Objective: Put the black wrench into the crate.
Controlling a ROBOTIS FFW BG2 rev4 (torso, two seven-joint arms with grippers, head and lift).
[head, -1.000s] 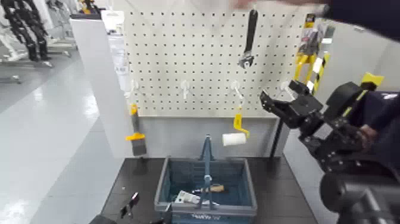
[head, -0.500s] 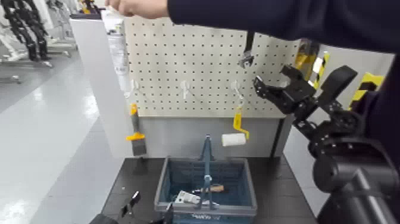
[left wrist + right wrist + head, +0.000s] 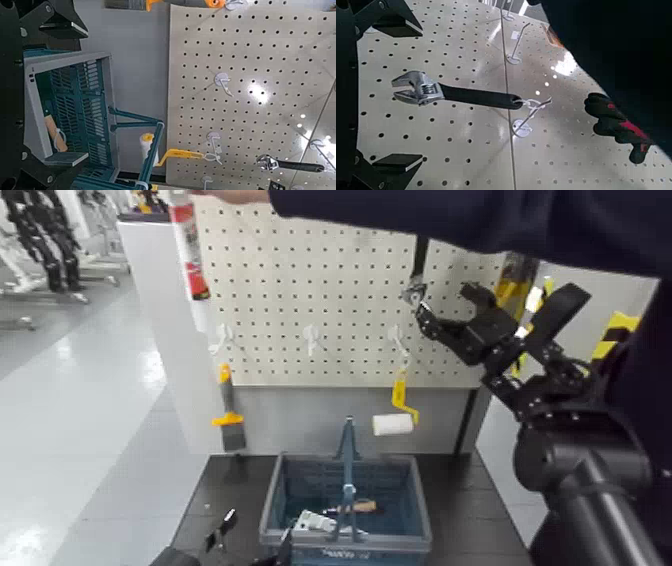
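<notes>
The black wrench (image 3: 416, 272) hangs head down on a hook of the white pegboard (image 3: 300, 300); a dark sleeve hides its top end. My right gripper (image 3: 447, 312) is open, raised at the pegboard just right of the wrench head. In the right wrist view the wrench (image 3: 471, 96) lies across the board with its head between my open right gripper's (image 3: 395, 93) spread fingers, not gripped. The blue-grey crate (image 3: 272, 508) stands on the dark table below. My left gripper (image 3: 218, 532) is low at the table's left, open beside the crate (image 3: 63, 60).
A person's sleeve (image 3: 450, 220) reaches across the top of the pegboard; a gloved hand (image 3: 613, 123) shows near the wrench. A yellow-handled paint roller (image 3: 397, 412) hangs below the wrench. An orange-handled paint brush hangs on the pegboard's left hook. Small tools (image 3: 345, 510) lie in the crate.
My right gripper has risen and moved left, up to the wrench head. The person's arm has reached across the pegboard top toward the left.
</notes>
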